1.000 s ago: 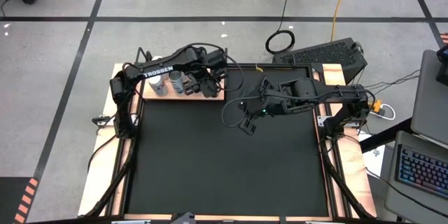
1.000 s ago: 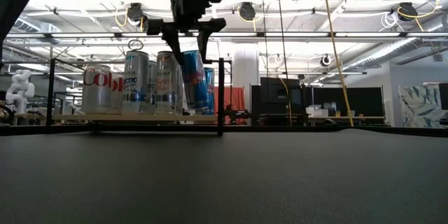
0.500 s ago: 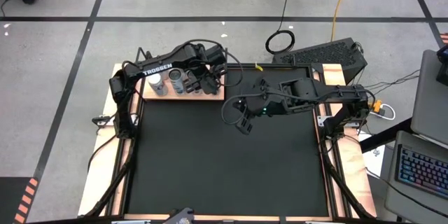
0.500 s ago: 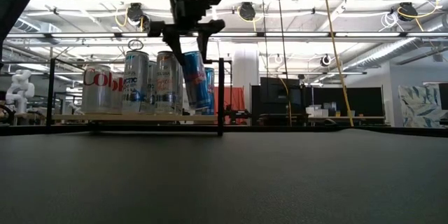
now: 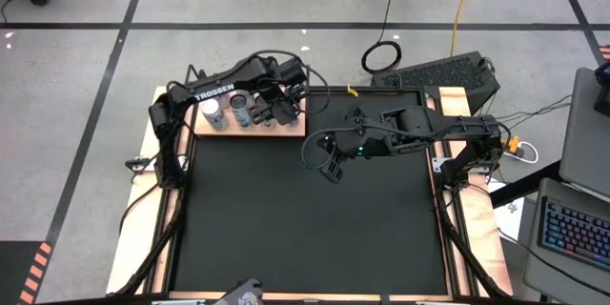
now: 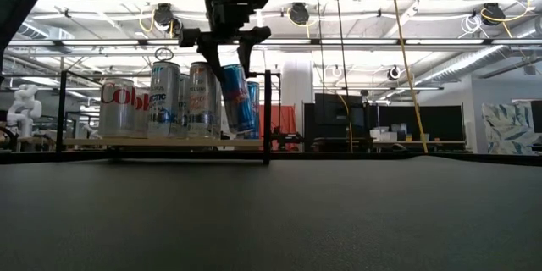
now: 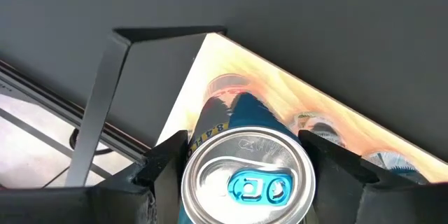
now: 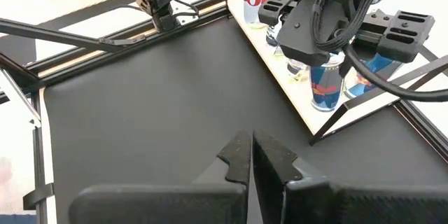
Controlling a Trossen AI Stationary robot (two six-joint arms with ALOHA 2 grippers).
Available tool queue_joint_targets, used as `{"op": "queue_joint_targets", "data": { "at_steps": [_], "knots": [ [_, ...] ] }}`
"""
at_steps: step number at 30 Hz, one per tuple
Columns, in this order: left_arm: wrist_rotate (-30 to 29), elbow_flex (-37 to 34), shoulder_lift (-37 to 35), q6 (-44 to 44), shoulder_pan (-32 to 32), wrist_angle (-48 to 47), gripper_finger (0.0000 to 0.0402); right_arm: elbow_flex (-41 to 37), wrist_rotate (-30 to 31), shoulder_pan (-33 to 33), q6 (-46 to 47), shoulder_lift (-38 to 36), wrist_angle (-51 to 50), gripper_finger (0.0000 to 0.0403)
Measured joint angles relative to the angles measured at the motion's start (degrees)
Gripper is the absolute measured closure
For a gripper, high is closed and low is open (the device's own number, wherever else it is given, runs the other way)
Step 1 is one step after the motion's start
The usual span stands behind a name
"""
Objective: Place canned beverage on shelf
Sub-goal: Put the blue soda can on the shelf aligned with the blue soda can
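Note:
A blue and red canned beverage [image 6: 237, 98] hangs tilted at the right end of the shelf [image 6: 169, 143], a light-wood board with black corner rods at the table's far left [image 5: 286, 131]. My left gripper [image 6: 229, 51] is shut on it from above. The can's silver top [image 7: 245, 175] fills the left wrist view, with the board [image 7: 280, 84] below it. Several other cans [image 6: 161, 100] stand upright on the board. My right gripper [image 5: 332, 167] hangs shut above the mat's far middle, holding nothing [image 8: 252, 157]. My left gripper pinches the can's upper wall just under the rim [image 7: 189, 171] between its two fingers [image 7: 164, 164], one on either side. The fingers point down from above. The can hangs tilted, its lower end [image 6: 242, 129] close over the board; whether it touches, I cannot tell.
The standing cans [image 5: 240, 108] fill the shelf's left and middle, and another blue can [image 6: 255, 106] stands right behind the held one. A black corner rod [image 6: 267, 114] rises just right of the can. The black mat [image 5: 305, 229] lies bare in front.
My right gripper has tipped a little, its fingertips swinging slightly toward the table's left; it stays shut.

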Motion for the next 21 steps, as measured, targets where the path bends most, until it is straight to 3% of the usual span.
{"op": "queue_joint_targets", "data": {
  "at_steps": [21],
  "knots": [
    [4.5, 0.0, 0.2, 0.0, 3.9, 0.9, 0.017, 0.0, 0.0, 0.0, 0.0, 0.0, 0.0, 0.0403]
  ]
}}
